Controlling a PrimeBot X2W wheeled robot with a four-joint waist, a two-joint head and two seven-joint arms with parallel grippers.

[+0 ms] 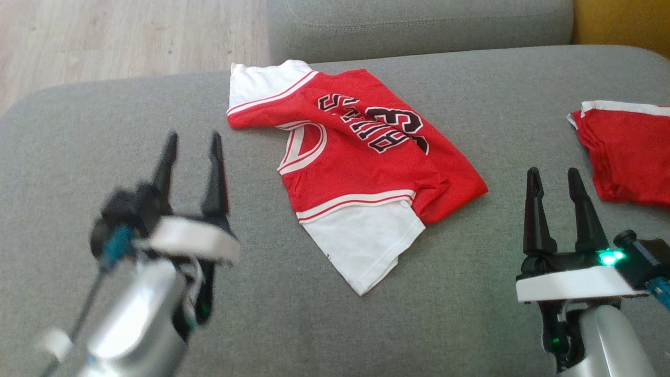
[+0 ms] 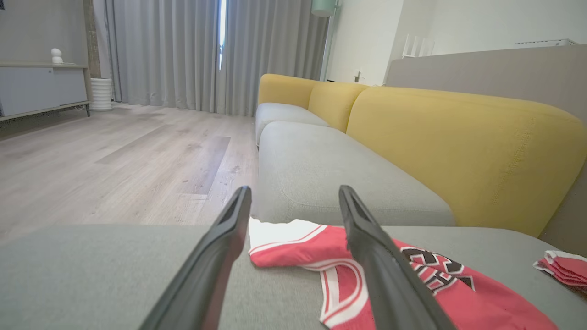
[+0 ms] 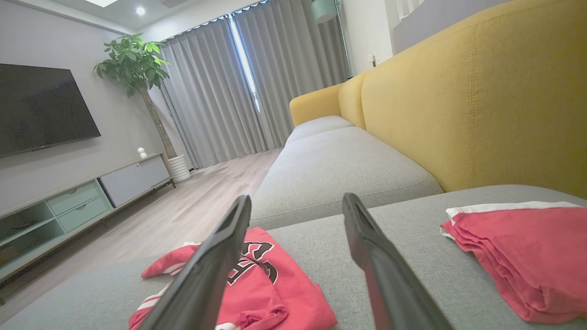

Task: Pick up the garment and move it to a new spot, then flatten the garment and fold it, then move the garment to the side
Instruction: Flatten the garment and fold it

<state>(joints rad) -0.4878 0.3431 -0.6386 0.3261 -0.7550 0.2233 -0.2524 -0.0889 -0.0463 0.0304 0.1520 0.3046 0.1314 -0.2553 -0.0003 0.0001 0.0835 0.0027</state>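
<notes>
**Garment position.** The red jersey (image 1: 356,173) lies partly folded on the grey seat cushion (image 1: 471,324), between the two grippers and touching neither. It has white sleeves and black lettering. One white sleeve points to the far left corner. The other white sleeve points toward the near edge of the head view. The collar opening faces the left side.

**Left gripper.** The left gripper (image 1: 193,137) hangs above the cushion, to the left of the jersey. Its fingers are spread apart and hold nothing. In the left wrist view, the far sleeve and collar lie just past the fingertips, low and to the right.

**Right gripper.** The right gripper (image 1: 553,173) stands to the right of the jersey's folded red corner, clear of it. Its fingers are spread apart and hold nothing.

**Edges and free room.** Bare cushion surrounds the jersey on the left, on the near side and on the right. The far sleeve lies near the seam with the neighbouring cushion (image 1: 419,26). Beyond the cushion's rounded far left corner is the wooden floor (image 1: 104,36).

**Nearby items.** A second folded red garment (image 1: 628,152) with white trim lies at the right edge, just past the right gripper's fingertips. It is well apart from the jersey. The yellow backrest (image 3: 481,101) bounds the seat on that side.
</notes>
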